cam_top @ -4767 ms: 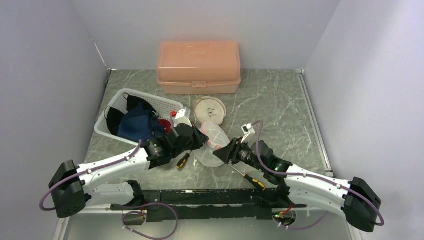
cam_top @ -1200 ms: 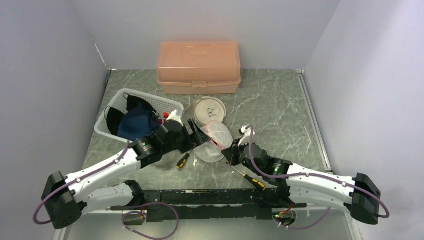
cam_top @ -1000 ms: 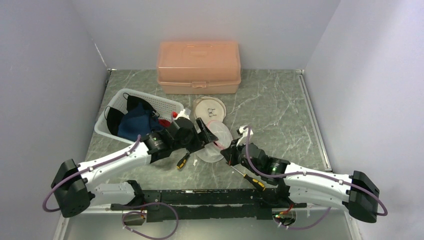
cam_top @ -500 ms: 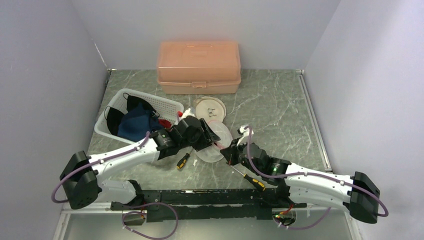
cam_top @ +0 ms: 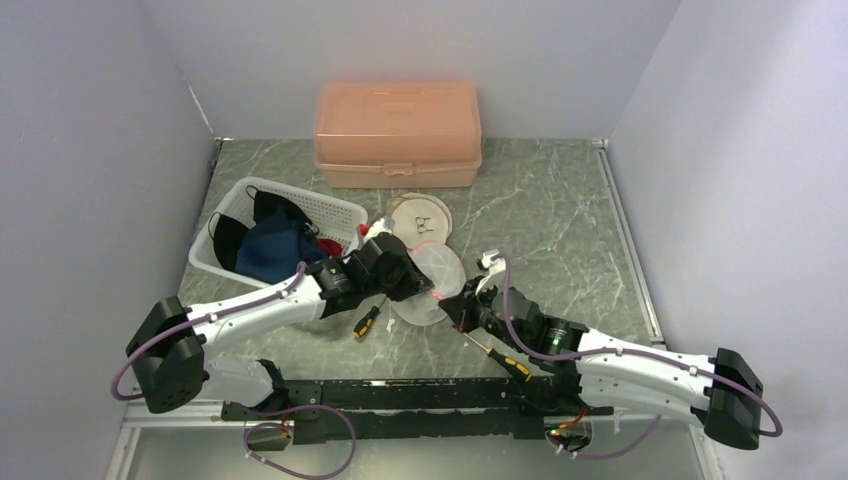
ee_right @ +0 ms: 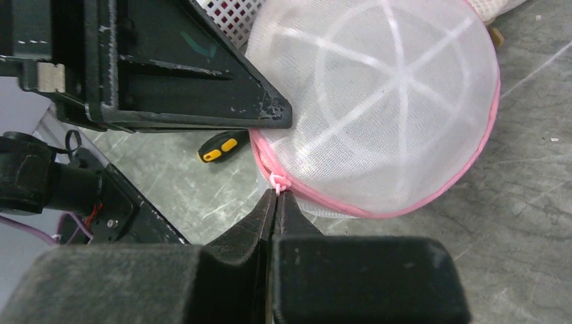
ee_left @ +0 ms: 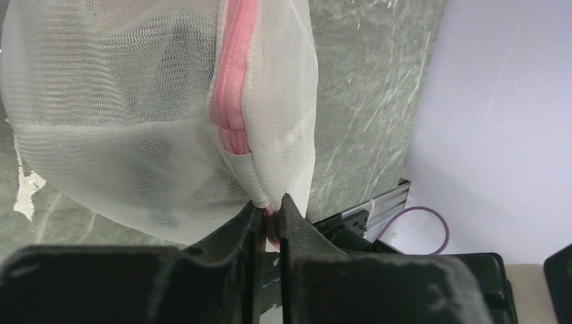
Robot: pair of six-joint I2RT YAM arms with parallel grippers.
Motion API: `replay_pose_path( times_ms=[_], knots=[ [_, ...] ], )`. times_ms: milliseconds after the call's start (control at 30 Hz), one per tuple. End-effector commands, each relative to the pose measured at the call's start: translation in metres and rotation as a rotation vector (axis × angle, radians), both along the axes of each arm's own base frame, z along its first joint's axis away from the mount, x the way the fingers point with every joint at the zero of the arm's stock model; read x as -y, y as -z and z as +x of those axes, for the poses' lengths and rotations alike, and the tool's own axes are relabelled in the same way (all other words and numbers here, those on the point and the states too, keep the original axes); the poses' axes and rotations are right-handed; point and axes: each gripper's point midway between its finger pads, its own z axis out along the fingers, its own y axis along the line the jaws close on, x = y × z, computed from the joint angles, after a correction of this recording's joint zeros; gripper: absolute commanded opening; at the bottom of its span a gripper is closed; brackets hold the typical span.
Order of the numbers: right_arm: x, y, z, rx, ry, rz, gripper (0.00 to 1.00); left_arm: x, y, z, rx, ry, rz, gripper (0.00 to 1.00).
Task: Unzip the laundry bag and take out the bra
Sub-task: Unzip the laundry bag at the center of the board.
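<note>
Lying on the surface just beside the white basket [cam_top: 325, 207], on the side facing the arms: the laundry bag [cam_top: 437, 270], a round mesh dome with its pink zipper [ee_left: 233, 74] looking closed. Clamping the left gripper [ee_left: 268, 210] on the bag's fabric tab at the zipper's end, fingers [ee_left: 300, 233] nearly together with cloth between them. Pinching the zipper pull [ee_right: 276, 181] in the right gripper [ee_right: 276, 194], fingers fully clenched. Not showing through the mesh: the bra. Risking, probably, the small pull slipping out of the tips once tugged. Also risking the light bag dragging away from the basket if the left pinch is holding too little cloth, or mesh snagging in the slider when pulling off the zipper's curve.
</note>
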Motion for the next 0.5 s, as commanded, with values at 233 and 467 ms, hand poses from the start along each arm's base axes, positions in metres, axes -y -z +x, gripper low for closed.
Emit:
replay_pose_path(
  times_ms=[233,467],
  knots=[
    [0.011,-0.01,0.001,0.039,0.021,-0.019,0.0,-0.017,-0.028,0.007,0.131,-0.025,0.013,0.03],
    [0.026,0.004,0.009,0.033,0.096,-0.08,0.0,-0.018,-0.046,-0.002,0.229,0.071,-0.016,0.03]
  ],
)
